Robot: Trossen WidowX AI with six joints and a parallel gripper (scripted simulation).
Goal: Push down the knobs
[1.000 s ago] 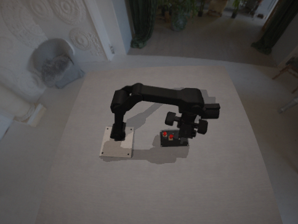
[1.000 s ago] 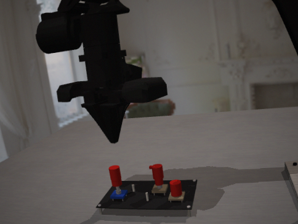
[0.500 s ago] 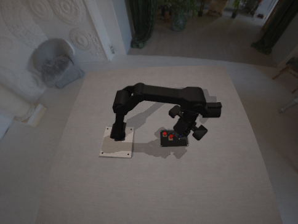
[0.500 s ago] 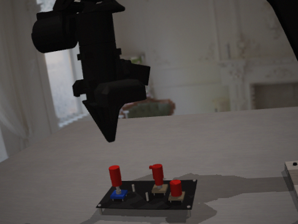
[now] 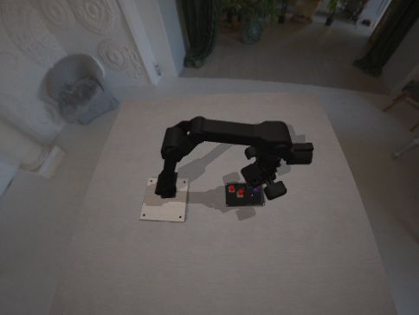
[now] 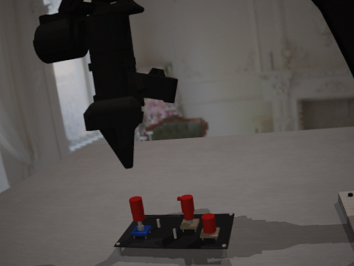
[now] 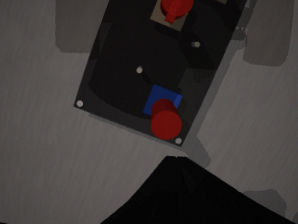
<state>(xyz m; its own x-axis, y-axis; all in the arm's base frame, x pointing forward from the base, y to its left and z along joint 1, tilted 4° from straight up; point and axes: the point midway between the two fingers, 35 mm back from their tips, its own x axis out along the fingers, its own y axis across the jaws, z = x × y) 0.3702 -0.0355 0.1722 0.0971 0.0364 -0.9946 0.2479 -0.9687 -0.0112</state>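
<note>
The black circuit board stands on short legs. A tall red knob is on the blue potentiometer, with bare shaft showing below it. A red knob with a small pointer is on a tan potentiometer, with a short bit of shaft below it. The third red knob sits low against its tan potentiometer. My gripper is shut and empty, above the board's blue-potentiometer end, touching no knob.
Two thin pale posts rise from the board between the potentiometers. The arm's light base plate lies left of the board in the top view.
</note>
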